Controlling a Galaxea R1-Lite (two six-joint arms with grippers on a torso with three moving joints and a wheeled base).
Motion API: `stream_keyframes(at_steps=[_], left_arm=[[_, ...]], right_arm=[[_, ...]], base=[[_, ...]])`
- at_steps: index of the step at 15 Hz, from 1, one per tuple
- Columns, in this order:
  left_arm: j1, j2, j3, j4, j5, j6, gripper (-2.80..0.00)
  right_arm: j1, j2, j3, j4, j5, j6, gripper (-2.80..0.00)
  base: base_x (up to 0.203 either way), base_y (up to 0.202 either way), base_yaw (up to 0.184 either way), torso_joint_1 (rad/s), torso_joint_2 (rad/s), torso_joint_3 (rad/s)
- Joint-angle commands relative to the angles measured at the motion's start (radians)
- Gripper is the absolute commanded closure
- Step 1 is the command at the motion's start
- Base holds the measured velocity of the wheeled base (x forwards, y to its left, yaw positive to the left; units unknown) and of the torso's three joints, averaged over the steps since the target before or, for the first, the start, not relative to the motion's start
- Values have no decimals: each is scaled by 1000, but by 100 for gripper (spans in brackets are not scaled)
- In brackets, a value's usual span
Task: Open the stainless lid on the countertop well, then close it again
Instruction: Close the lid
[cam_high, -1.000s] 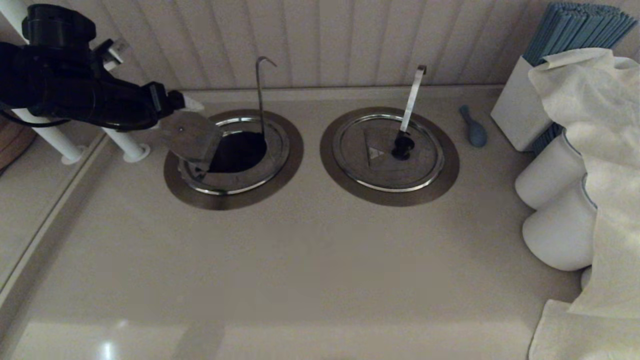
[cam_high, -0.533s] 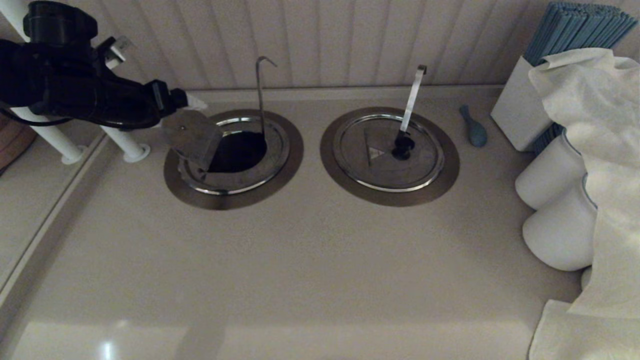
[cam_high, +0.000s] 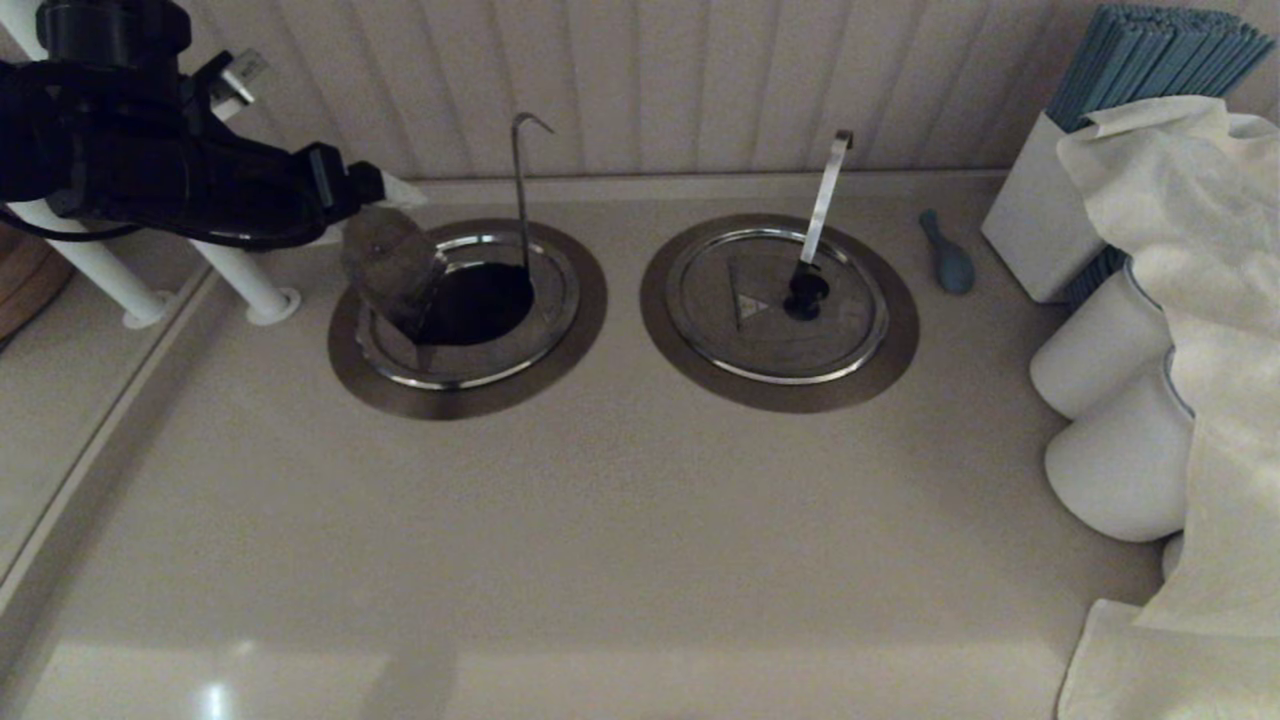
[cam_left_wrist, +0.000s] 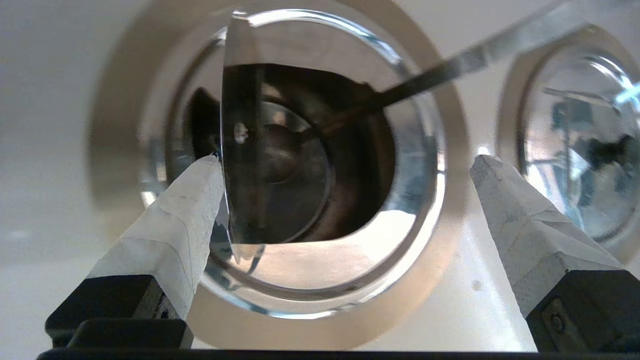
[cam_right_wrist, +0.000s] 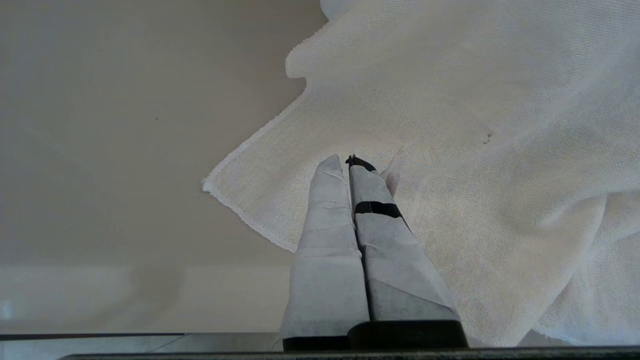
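Observation:
The stainless lid's flap (cam_high: 390, 265) stands tilted nearly upright at the left side of the countertop well (cam_high: 480, 300), whose dark hole lies exposed inside the dull-brown ring (cam_high: 470, 397). The thin hooked rod (cam_high: 520, 190) rises from the hole. My left gripper (cam_high: 390, 195) hovers at the flap's upper edge. In the left wrist view the left gripper (cam_left_wrist: 347, 160) is open wide; one taped finger (cam_left_wrist: 190, 200) rests against the outer face of the flap (cam_left_wrist: 250, 150). The lid's black knob is hidden. My right gripper (cam_right_wrist: 345, 160) is shut over a white cloth, out of the head view.
The twin lid (cam_high: 740, 340) with a pale flat handle (cam_high: 825, 195) lies closed to the right. A blue object (cam_high: 948, 255), a white box (cam_high: 1035, 235), white jars (cam_high: 1110, 350) and draped cloth (cam_high: 1190, 250) crowd the right. White posts (cam_high: 250, 285) stand at the left.
The left gripper has moved right and slightly up, and the flap has swung from a slanted pose to nearly upright, towards the well. The right arm has not moved.

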Motion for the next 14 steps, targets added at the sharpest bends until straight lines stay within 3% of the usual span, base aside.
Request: stream_keyframes(at_steps=[1, 14], left_arm=[[-14, -16, 9, 2, -2, -1, -280], [-147, -20, 60, 1, 1, 4, -280]], right_arm=[[0, 0, 0, 0, 0, -1, 0], [1, 0, 0, 0, 0, -1, 0]], base=[[0, 0, 0, 0, 0, 0], [0, 0, 0, 0, 0, 0]])
